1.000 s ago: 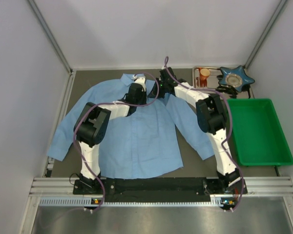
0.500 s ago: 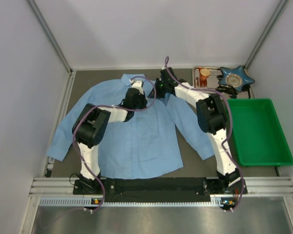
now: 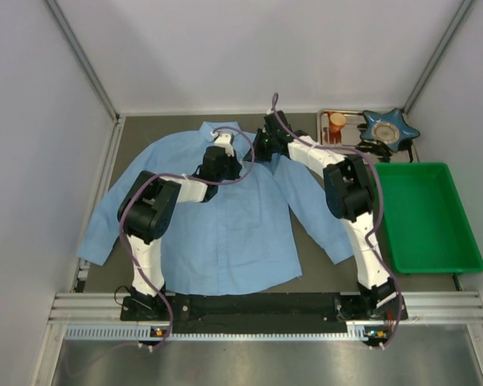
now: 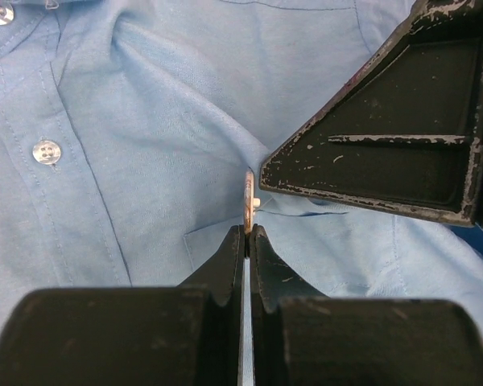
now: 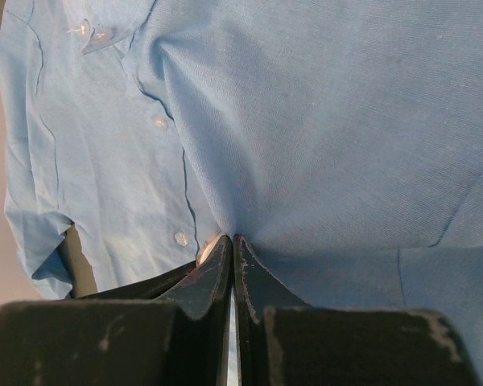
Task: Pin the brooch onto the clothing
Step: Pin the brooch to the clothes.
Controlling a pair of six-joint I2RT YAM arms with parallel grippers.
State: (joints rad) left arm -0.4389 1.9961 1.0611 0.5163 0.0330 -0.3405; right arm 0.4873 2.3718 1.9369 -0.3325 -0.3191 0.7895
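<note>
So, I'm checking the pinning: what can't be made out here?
Face of the brooch: left wrist view shows only its edge; top view, the arms cover it.
Whether its pin pierces the shirt: bunched fabric hides that, both wrist views.
Orange item in far tray: too small, top view.

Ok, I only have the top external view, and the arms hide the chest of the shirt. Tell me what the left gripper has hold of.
Observer: In the left wrist view the left gripper is shut on a thin metal brooch. The brooch is seen edge-on and stands up from between the fingertips.
Operator: Now give me the right one.
Observer: In the right wrist view the right gripper is shut on a pinch of the shirt. The creases in the cloth run into its tips. In the left wrist view that pinched fold sits right beside the brooch.
</note>
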